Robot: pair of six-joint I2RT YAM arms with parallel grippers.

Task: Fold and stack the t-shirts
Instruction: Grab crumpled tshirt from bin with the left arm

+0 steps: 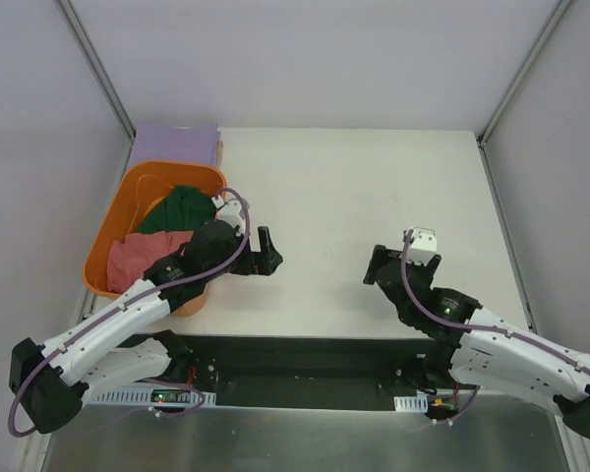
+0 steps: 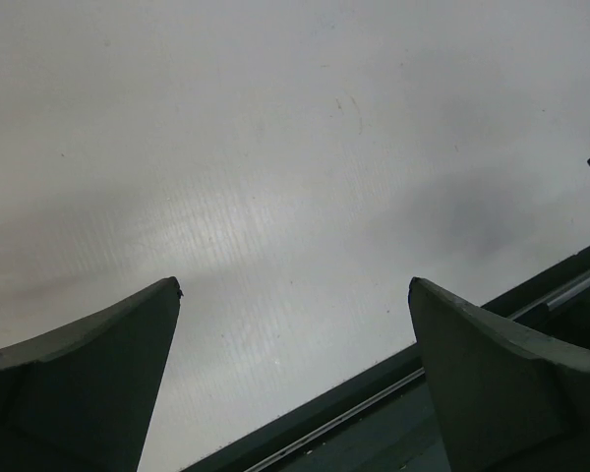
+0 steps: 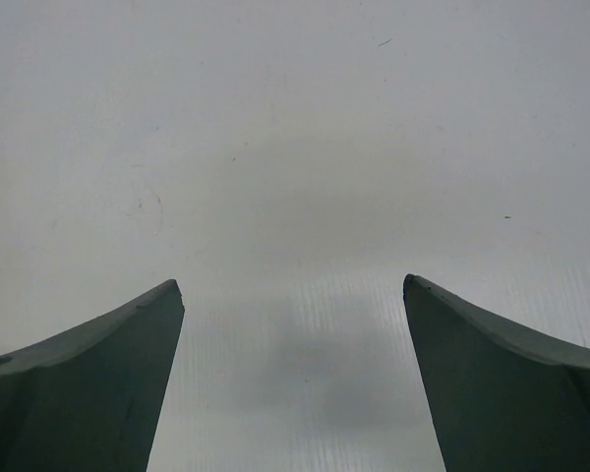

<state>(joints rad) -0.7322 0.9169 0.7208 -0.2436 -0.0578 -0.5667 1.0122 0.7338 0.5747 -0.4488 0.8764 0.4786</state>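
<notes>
A dark green t-shirt (image 1: pixel 180 208) and a dusty pinkish-red t-shirt (image 1: pixel 140 254) lie crumpled in the orange basket (image 1: pixel 120 211) at the left. A pale lavender t-shirt (image 1: pixel 177 144) lies folded flat on the table behind the basket. My left gripper (image 1: pixel 268 250) is open and empty just right of the basket, low over the bare table; its view shows the white surface and the table's dark near rail between its fingers (image 2: pixel 98 364). My right gripper (image 1: pixel 374 265) is open and empty over the bare table at the right; its fingers (image 3: pixel 492 364) frame only the table.
The white table (image 1: pixel 374 187) stretches between the two grippers and back to the far wall. Its near edge with a dark rail (image 2: pixel 374 403) shows in the left wrist view. Metal frame posts (image 1: pixel 98 69) stand at the back corners.
</notes>
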